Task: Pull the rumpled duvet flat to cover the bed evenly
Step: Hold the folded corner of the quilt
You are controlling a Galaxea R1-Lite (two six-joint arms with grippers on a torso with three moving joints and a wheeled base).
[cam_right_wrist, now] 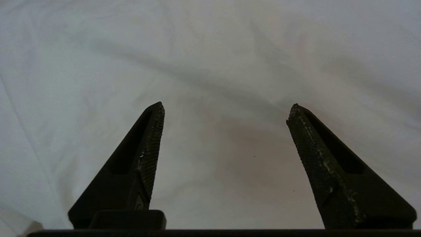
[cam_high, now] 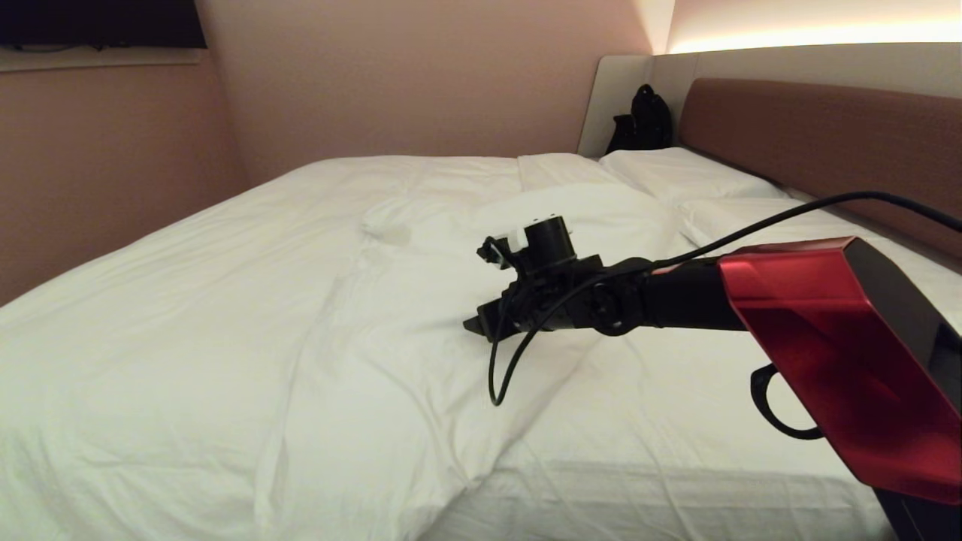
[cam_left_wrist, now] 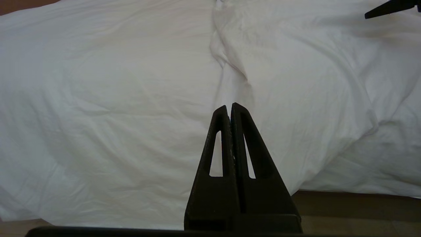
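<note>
Pink-walled bedroom, white duvet (cam_high: 248,315) lying rumpled over the bed (cam_high: 676,451).
Head view: right gripper (cam_high: 481,324) hovers mid-bed above a fold, pillows (cam_high: 676,173) far right. Left wrist: left gripper (cam_left_wrist: 229,107) closed, empty, near the duvet's edge. Right wrist: fingers (cam_right_wrist: 149,141) spread wide, empty.

Dim warm glow above headboard (cam_high: 819,128); wrist views perhaps soft.

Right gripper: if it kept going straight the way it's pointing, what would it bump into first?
Most likely the duvet. The right gripper has its jaws open over plain white fabric, with nothing else ahead; how near it is can't be judged.
</note>
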